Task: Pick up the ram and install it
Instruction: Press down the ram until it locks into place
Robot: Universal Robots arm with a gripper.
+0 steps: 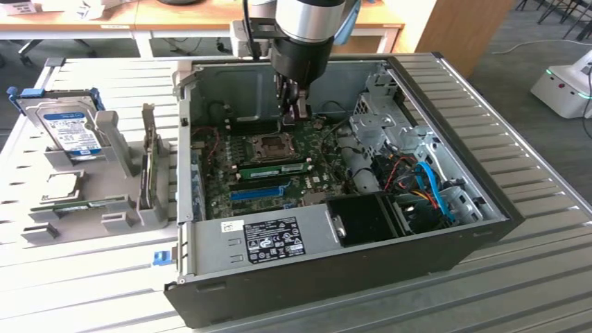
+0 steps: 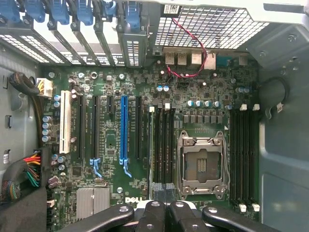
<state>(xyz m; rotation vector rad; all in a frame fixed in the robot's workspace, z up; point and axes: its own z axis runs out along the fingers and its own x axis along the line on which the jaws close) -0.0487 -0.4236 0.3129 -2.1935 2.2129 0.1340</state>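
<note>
One Universal Robots arm reaches straight down into the open computer case (image 1: 481, 229), its silver and black wrist upright above the motherboard (image 1: 319, 182). The gripper (image 1: 294, 116) hangs over the far part of the board, clear of its surface. Its two black fingers are pressed together and nothing shows between them, so the claw is closed and empty.

In the wrist view the linkages converge on the gripper (image 2: 165, 193). The joined tips hover over one end of the bank of black memory slots (image 2: 166, 145), just beside the empty CPU socket (image 2: 202, 162).

The ram (image 1: 270, 168) is a long green stick standing on edge in the board. In the exterior view it lies between the CPU socket (image 1: 274, 146) and the blue expansion slot (image 1: 256, 191), parallel to both. It is nearer the camera than the claw and apart from it, with the socket between them.

From the wrist camera the ram (image 2: 151, 140) appears as a thin green edge in the slot of that bank nearest the blue expansion slot (image 2: 123, 128). It runs lengthwise away from the fingertips, close beside them but not touching.

At the exterior view's left, a grey rack (image 1: 111, 139) on the table holds a hard drive (image 1: 69, 132) with a blue label.
</note>
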